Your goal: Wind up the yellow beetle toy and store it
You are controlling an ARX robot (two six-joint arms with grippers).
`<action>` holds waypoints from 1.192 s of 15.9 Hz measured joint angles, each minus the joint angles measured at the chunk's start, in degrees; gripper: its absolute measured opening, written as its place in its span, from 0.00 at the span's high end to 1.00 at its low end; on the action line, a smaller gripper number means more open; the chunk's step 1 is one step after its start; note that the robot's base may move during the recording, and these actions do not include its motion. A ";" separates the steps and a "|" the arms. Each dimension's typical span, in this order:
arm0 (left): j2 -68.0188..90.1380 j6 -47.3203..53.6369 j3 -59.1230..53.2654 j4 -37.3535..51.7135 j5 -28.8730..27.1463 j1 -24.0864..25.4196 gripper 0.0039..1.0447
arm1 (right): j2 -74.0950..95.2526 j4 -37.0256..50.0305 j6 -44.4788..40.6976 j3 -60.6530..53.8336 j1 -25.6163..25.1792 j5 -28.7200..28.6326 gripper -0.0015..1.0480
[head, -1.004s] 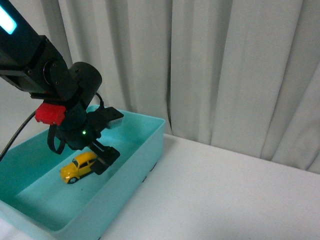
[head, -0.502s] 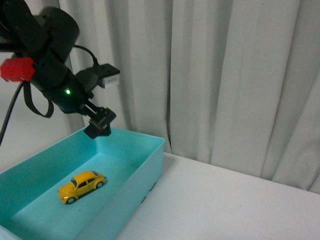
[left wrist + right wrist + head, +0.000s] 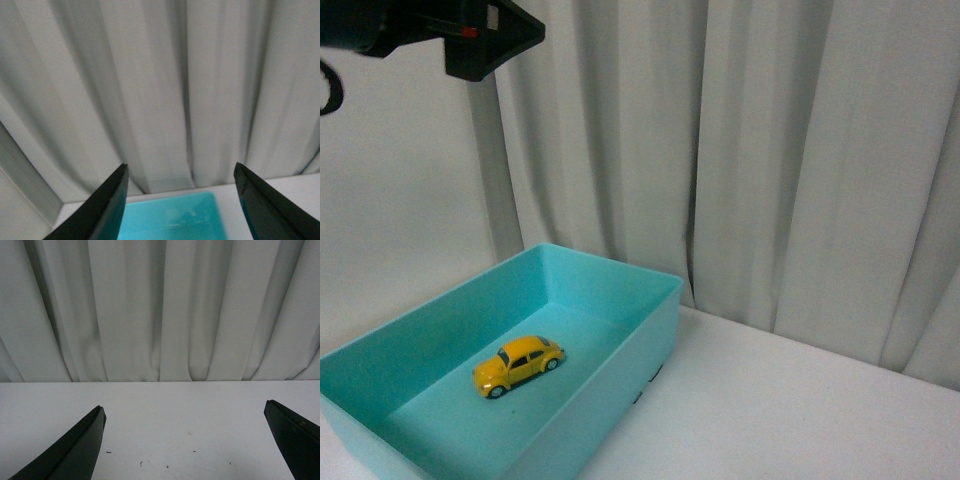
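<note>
The yellow beetle toy (image 3: 517, 366) rests on its wheels on the floor of a teal bin (image 3: 625, 375), alone and untouched. High above it, at the top left of the front view, hangs the dark end of my left arm (image 3: 470, 35). In the left wrist view my left gripper (image 3: 180, 170) is open and holds nothing, with the teal bin (image 3: 172, 220) blurred far beyond it; the toy does not show there. My right gripper (image 3: 184, 407) is open over bare white table (image 3: 180, 440) and holds nothing.
A white curtain (image 3: 770, 150) hangs close behind the table and the bin. White tabletop (image 3: 800, 420) stretches to the right of the bin. A few small dark specks (image 3: 141, 463) mark the table under the right gripper.
My left gripper has let go of the toy and risen from inside the bin to the top left of the view. The toy stays on the bin floor.
</note>
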 joint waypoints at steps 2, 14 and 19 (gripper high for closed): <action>-12.09 -8.41 -11.21 4.33 -3.17 -3.34 0.60 | 0.00 -0.02 0.00 0.00 0.00 -0.02 0.06; -30.75 -11.72 -32.59 5.01 -16.20 -15.85 0.99 | 0.00 -0.02 0.02 0.00 0.00 -0.02 0.06; -36.65 -11.72 -35.19 1.62 -16.22 -15.89 0.99 | 0.00 -0.02 0.00 0.00 0.00 -0.02 0.06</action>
